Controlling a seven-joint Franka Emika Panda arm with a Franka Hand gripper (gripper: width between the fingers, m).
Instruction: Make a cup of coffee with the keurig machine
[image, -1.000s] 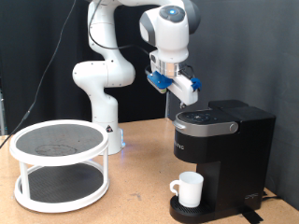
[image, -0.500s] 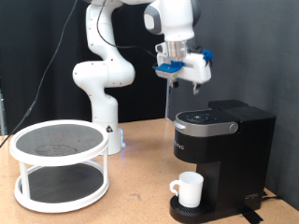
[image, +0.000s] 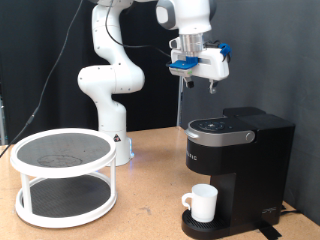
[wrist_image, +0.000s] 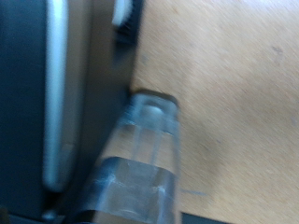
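The cup (image: 203, 203) stands on the drip tray at the lower right of the frame, under the coffee machine (image: 238, 170), whose lid is down. It looks light, rigid, glazed and breakable; its side handle or rim seems the natural hold. The gripper (image: 197, 82) hangs well above the machine, and its fingers are parted. The round white table (image: 62, 178) sits lower left.

A black curtain (image: 260, 50) hangs behind a wooden tabletop (image: 150, 200).
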